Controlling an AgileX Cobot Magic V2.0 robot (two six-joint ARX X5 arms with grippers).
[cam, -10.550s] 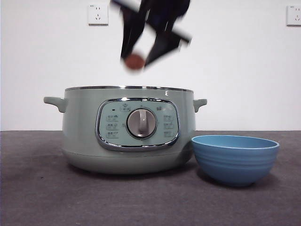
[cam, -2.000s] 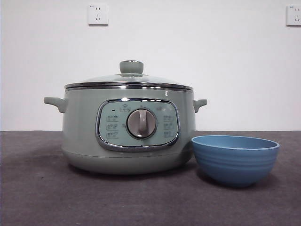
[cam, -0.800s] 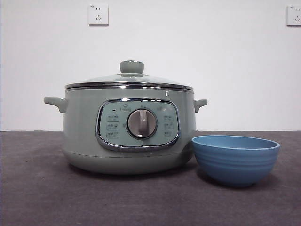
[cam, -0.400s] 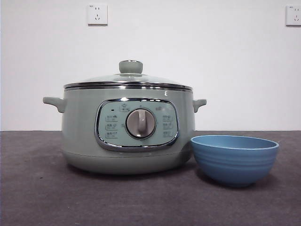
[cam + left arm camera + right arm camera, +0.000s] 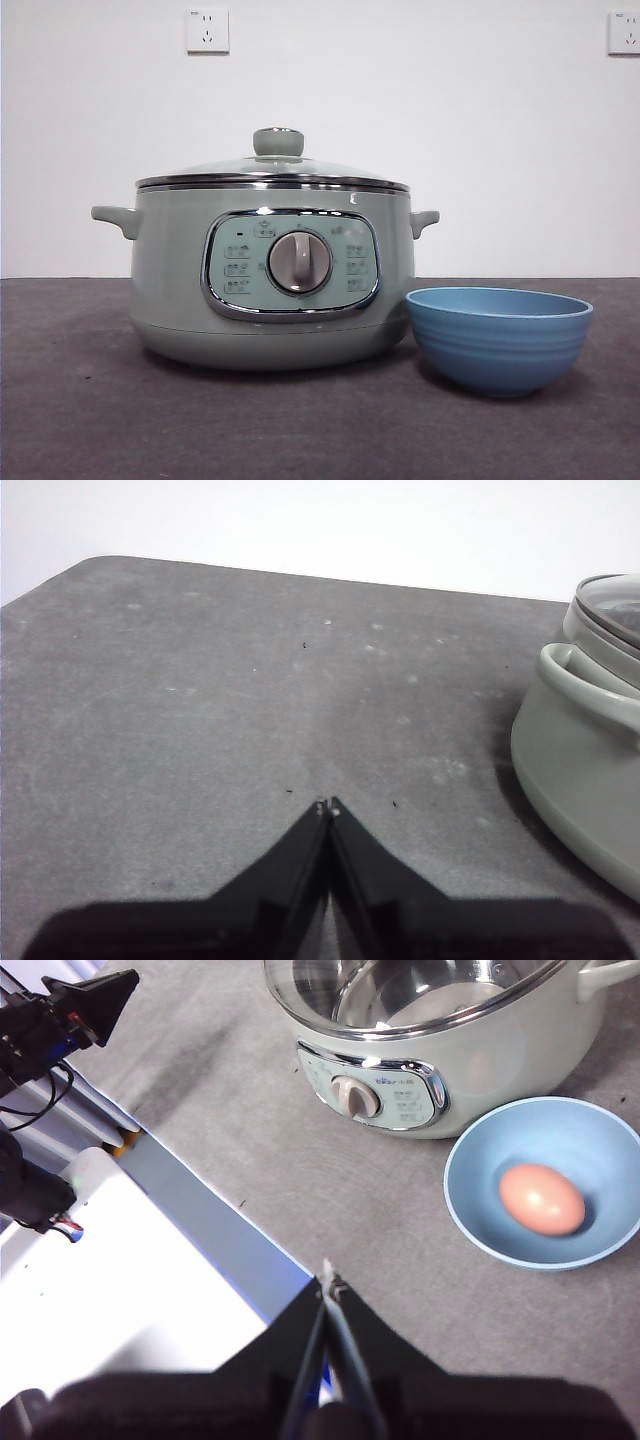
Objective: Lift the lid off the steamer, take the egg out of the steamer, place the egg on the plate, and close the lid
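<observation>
Blue plate (image 5: pixel 499 338): nearest the front camera, at 3 o'clock of the steamer (image 5: pixel 270 275), just beside its base; the brown egg (image 5: pixel 541 1199) lies inside it. Glass lid (image 5: pixel 272 168): seated on the steamer rim, knob upright. Left gripper (image 5: pixel 327 806): jaws closed together, empty, above bare grey table (image 5: pixel 200 700) beside the steamer's handle. Right gripper (image 5: pixel 329 1285): jaws closed together, empty, raised near the table edge.

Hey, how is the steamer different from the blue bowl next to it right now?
The steamer is pale sage green, while the plate is blue. The steamer is far larger and taller than the plate. The steamer is covered by the lid; the plate is open and holds the egg. Both are round and stand upright on the table.
</observation>
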